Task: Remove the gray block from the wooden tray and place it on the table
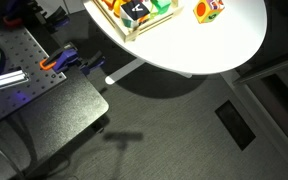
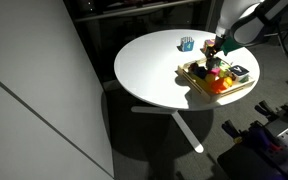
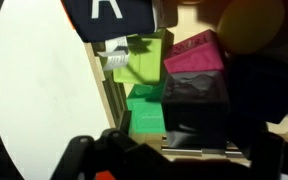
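Note:
The wooden tray (image 2: 197, 80) (image 1: 130, 33) sits on the round white table (image 2: 149, 75) (image 1: 184, 45) and holds several blocks. The gray block (image 1: 136, 8), dark with a white mark, lies among them. In the wrist view it is at the top with a white letter (image 3: 109, 15). My gripper (image 2: 216, 52) hangs low over the tray. In the wrist view its jaws (image 3: 179, 150) look spread, and a second dark block (image 3: 194, 110) with no visible mark lies between them. Green blocks (image 3: 144, 110) and a magenta block (image 3: 194, 55) lie beside it. The gripper is out of one exterior view.
An orange multicoloured block (image 1: 208, 10) stands on the table apart from the tray. A small blue object (image 2: 187, 43) is at the table's far side. A gray perforated plate (image 1: 24, 55) with clamps stands beside the table.

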You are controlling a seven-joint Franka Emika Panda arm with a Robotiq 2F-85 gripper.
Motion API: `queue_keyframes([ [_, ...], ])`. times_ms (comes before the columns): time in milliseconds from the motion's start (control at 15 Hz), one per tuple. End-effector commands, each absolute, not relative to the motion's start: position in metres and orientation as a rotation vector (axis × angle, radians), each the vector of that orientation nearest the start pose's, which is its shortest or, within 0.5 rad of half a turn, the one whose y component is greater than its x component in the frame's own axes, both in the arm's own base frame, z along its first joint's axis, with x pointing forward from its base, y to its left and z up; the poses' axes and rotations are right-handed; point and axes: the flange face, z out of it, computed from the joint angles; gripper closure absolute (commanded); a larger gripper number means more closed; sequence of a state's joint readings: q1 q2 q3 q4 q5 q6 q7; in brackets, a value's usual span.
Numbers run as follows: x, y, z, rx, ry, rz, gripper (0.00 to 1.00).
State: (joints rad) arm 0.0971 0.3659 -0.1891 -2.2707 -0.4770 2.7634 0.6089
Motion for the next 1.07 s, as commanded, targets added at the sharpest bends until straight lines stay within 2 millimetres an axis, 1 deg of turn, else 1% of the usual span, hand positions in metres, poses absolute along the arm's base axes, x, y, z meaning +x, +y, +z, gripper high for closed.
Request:
queue_keyframes([
  [0,0.554,-0.034,0.202,-3.34,0.445,-0.326,0.34],
  [200,0.557,-0.037,0.205,-3.351,0.468,-0.337,0.59],
  [267,0.557,-0.039,0.209,-3.349,0.48,-0.349,0.64],
  [400,0.557,-0.043,0.216,-3.344,0.518,-0.363,0.69],
  [667,0.555,-0.055,0.232,-3.328,0.596,-0.382,0.72],
  [867,0.553,-0.066,0.244,-3.318,0.662,-0.406,0.97],
  [1000,0.551,-0.073,0.249,-3.309,0.701,-0.411,1.0],
])
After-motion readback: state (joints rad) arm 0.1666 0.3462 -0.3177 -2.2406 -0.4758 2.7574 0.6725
